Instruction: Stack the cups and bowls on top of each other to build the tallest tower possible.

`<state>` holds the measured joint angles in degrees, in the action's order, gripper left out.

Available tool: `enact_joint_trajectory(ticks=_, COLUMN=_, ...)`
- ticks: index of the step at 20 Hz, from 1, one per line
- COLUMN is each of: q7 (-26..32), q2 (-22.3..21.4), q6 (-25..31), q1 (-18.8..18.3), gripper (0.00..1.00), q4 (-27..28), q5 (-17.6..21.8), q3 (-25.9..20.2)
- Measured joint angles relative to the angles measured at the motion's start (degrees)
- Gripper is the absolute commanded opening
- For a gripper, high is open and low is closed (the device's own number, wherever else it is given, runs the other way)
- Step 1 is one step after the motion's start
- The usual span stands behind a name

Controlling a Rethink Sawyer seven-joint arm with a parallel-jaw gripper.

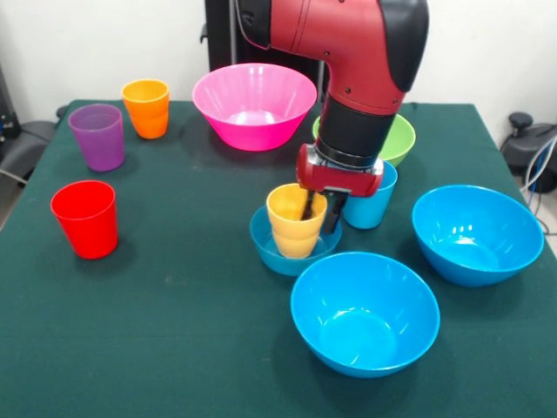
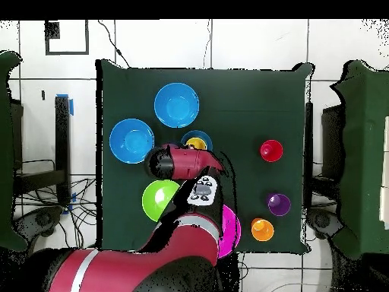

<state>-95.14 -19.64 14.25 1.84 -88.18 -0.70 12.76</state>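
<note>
While the gripper (image 1: 317, 218) hangs over the middle of the table, I see one finger inside the yellow-orange cup (image 1: 296, 219) and one outside — clamped on its rim, as far as I can judge. That cup stands upright in the small blue bowl (image 1: 278, 249), so the tower's first two pieces are in place. I judge the placing step is finishing. Next I'd release, lift straight up, then fetch a bowl — the two large blue bowls (image 1: 364, 311) sit toward the near right corner, the pink bowl (image 1: 253, 104) by the far edge.
</note>
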Motion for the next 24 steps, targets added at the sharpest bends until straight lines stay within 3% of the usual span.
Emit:
enact_joint_trajectory(ticks=10, q7=-0.75, q2=0.99, q6=-0.02, q1=0.28, gripper=1.00, q4=0.13, q5=-0.76, q3=1.97)
enact_joint_trajectory(ticks=24, q7=-0.75, q2=0.72, q6=-0.01, q1=-1.10, gripper=1.00, q4=0.04, q5=-1.02, q3=0.49)
